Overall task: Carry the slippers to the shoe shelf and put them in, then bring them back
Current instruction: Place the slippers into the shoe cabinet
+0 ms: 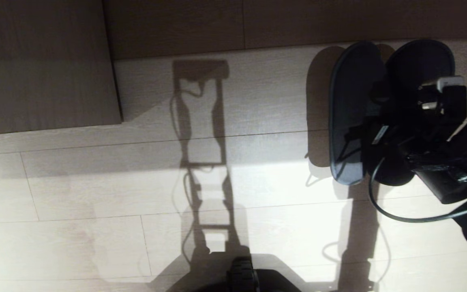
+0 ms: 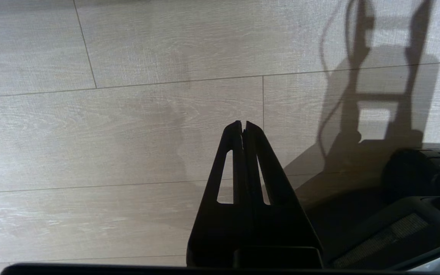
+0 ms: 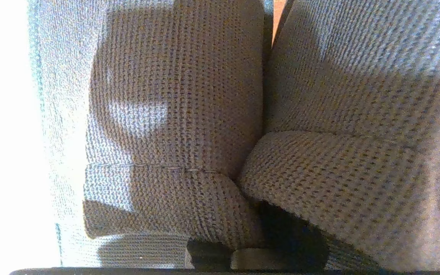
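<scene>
From the head view we see the slippers (image 1: 355, 109) side by side off the floor (image 1: 95, 194) at our right, under the right gripper (image 1: 379, 121). Only the right wrist view shows it clenched on their straps (image 3: 174, 114). The left gripper (image 2: 243, 128) hangs clenched, empty.

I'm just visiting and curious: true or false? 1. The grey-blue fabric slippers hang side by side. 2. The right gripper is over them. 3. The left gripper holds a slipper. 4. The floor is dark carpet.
1. True: the grey-blue fabric slippers hang side by side, touching.
2. True: the right gripper is down at their straps, shut.
3. False: the left gripper is shut on nothing, over bare floor.
4. False: the floor is pale wood-look planks.
</scene>
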### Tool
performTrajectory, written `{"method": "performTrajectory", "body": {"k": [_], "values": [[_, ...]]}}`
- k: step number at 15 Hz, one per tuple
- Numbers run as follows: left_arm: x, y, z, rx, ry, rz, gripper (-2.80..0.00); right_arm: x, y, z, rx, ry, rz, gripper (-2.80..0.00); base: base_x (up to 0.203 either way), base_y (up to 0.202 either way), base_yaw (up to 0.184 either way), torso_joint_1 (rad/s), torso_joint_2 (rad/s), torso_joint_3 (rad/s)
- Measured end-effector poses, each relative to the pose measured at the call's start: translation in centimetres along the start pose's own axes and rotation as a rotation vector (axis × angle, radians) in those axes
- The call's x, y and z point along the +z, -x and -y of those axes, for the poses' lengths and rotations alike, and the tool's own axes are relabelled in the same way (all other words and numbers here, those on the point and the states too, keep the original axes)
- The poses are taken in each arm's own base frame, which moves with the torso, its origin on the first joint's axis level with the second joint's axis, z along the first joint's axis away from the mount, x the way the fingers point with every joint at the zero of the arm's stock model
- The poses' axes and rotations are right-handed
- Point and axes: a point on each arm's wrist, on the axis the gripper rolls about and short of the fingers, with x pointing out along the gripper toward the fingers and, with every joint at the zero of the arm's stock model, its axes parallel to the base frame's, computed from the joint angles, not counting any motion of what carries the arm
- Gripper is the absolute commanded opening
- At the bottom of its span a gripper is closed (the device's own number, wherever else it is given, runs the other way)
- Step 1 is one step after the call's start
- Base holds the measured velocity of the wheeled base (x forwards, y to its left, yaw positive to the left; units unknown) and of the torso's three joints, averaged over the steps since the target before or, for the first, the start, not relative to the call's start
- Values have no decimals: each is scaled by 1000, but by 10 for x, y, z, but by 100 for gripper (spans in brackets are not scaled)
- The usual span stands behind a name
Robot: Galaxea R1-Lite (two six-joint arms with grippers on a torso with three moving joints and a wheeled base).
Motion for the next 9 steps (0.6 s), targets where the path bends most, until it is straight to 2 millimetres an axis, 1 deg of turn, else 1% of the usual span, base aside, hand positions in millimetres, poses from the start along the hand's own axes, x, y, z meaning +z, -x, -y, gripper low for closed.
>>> {"method": "performTrajectory", "body": {"k": [1, 3, 5, 6, 9], "values": [[0, 0, 0, 0, 0, 0, -280, 12, 16, 4, 9, 2, -16, -280, 0, 0, 0, 0, 0, 0], [0, 0, 0, 1, 0, 0, -280, 27, 50, 9, 30, 0, -85, -280, 0, 0, 0, 0, 0, 0], [0, 0, 0, 1, 0, 0, -280, 46, 86, 15, 50, -26, -120, -280, 0, 0, 0, 0, 0, 0], [0, 0, 0, 0, 0, 0, -280, 52, 102, 18, 60, -35, -139, -280, 0, 0, 0, 0, 0, 0], [0, 0, 0, 0, -1, 0, -280, 62, 159, 28, 81, -44, -200, -280, 0, 0, 0, 0, 0, 0]]}}
